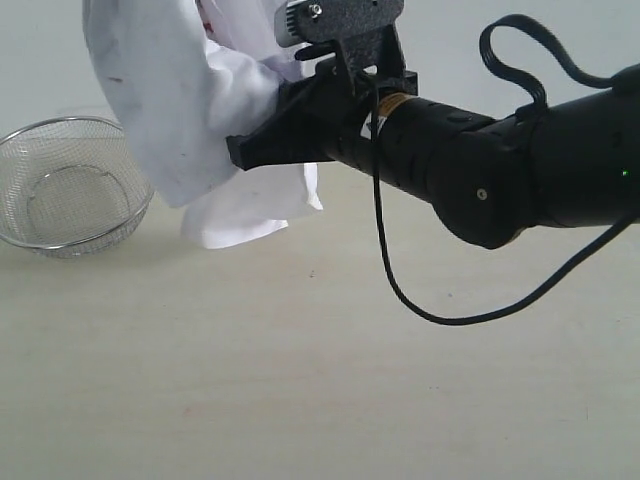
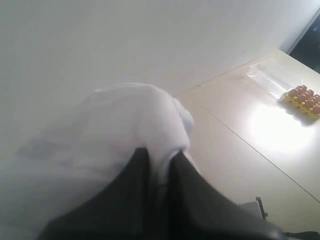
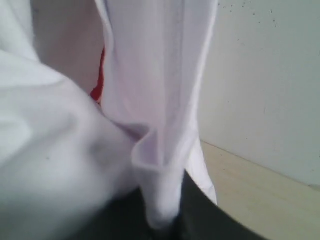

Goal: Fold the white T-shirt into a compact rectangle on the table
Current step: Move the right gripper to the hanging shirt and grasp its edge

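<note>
While the shirt (image 1: 190, 110) hangs bunched over the desk (image 1: 320, 400), just beside the basket (image 1: 70, 185), cloth is clamped in both the right pincer (image 1: 243, 152) and the left pincer (image 2: 160, 152). Risk: a fold could be draped into the basket, or the thin hem pulled free.

Right arm (image 1: 520, 170): enters the exterior view from 3 o'clock, forearm nearly level, wrist directed toward 10 o'clock. Right gripper (image 1: 245, 148): jaws closed on a fold of the white T-shirt (image 1: 180, 100). Left gripper (image 2: 157, 156): jaws closed, with T-shirt fabric pinched between its dark fingers (image 2: 125, 190).
</note>
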Robot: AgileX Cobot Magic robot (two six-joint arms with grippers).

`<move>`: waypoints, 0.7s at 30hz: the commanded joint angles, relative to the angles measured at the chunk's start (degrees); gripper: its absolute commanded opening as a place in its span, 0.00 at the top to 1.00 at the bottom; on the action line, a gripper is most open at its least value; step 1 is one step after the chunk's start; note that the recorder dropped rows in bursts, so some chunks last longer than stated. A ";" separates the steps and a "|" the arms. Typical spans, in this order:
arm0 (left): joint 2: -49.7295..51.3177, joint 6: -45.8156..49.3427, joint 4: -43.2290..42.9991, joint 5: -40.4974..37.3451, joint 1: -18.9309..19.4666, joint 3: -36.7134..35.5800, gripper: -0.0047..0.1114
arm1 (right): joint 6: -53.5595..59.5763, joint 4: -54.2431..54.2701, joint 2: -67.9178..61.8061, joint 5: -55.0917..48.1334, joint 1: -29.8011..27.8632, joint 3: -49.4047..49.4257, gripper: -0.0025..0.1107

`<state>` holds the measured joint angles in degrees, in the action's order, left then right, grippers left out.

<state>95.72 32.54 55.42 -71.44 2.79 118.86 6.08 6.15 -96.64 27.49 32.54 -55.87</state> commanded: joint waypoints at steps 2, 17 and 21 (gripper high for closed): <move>-0.74 0.06 1.46 1.48 -0.09 0.44 0.92 | 7.15 -0.83 1.35 -2.04 -0.02 -0.26 0.98; -1.23 -0.98 -4.30 1.48 -0.09 0.44 0.92 | 13.38 -0.72 2.77 -12.37 -0.02 -0.26 0.63; -1.23 -0.98 -3.53 1.48 -0.09 0.44 0.92 | 13.56 -0.72 2.77 -16.38 -0.02 -0.26 0.17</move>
<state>95.60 32.11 49.75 -71.44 2.79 118.86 19.36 5.67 -94.60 13.83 32.54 -55.87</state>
